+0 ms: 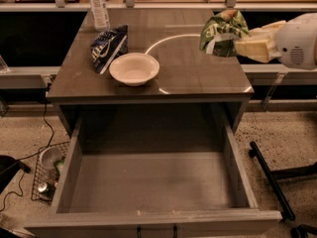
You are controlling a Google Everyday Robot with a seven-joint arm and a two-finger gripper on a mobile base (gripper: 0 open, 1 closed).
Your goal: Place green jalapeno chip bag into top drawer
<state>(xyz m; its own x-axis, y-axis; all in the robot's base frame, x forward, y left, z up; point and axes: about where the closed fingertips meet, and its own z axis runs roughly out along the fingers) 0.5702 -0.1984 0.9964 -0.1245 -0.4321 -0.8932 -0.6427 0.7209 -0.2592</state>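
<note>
My gripper (237, 42) comes in from the right and is shut on the green jalapeno chip bag (222, 31). It holds the bag in the air above the right part of the counter top (198, 68). The bag is glossy green with white and orange-yellow markings and looks crumpled. The top drawer (153, 182) is pulled wide open below the counter. It is a deep grey wooden box and nothing lies in it. A small dark handle (156, 230) shows on its front panel. The bag is behind and above the drawer's right rear corner.
A white bowl (134, 68) and a dark blue and white chip bag (108, 45) sit on the counter's left half. A water bottle (98, 6) stands at the back left. A wire basket (47, 175) is on the floor at the left, a black base leg (270, 175) at the right.
</note>
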